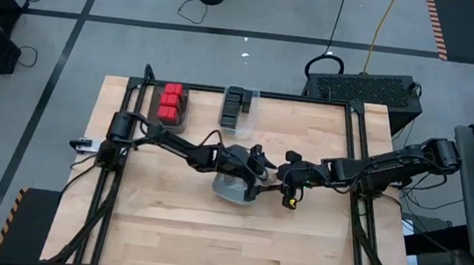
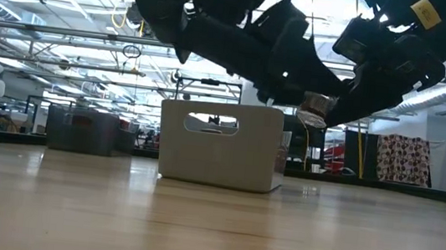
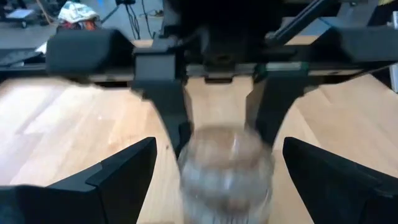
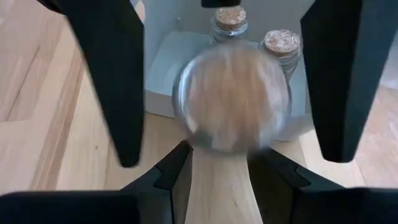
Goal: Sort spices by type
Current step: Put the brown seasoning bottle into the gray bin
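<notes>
Spices were mid-sort: a small round clear glass jar (image 4: 233, 99) hung pinched in the right claw (image 1: 288, 191), just right of centre in the high view, beside the white plastic bin (image 1: 233, 188) where two cork-topped jars (image 4: 281, 45) stood. Lowering it squarely over the bin before letting go would probably serve best. Opposite, the left claw (image 3: 214, 177) stood spread wide around the jar, holding nothing.

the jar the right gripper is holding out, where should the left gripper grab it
The right gripper is shut on the jar, held above the table beside the white bin. The left gripper is open with the jar between its fingers. It likely best closes on the round glass body across its width, on the sides the right fingers leave free.
</notes>
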Robot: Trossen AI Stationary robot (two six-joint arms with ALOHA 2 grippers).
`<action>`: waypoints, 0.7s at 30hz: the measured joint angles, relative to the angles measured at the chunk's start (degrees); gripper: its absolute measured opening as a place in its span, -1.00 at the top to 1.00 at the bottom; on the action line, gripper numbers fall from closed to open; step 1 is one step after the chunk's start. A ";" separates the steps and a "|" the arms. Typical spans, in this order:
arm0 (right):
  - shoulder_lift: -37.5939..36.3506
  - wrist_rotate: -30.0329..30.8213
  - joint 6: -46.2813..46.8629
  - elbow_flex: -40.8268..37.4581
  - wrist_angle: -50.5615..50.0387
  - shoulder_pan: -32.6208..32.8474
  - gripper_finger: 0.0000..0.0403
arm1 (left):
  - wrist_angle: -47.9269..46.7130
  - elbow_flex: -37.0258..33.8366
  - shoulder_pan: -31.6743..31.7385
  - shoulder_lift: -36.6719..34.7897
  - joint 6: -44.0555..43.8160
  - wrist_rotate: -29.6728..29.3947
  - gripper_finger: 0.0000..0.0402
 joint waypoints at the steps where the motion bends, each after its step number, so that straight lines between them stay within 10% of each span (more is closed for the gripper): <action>1: 0.00 0.00 0.00 0.00 -0.01 0.00 0.35 | -0.45 0.21 -0.04 -0.02 0.46 0.00 -0.77; 21: 0.01 2.47 0.52 0.00 -3.77 -0.01 0.51 | -7.09 0.61 0.26 -0.45 0.29 -1.62 0.35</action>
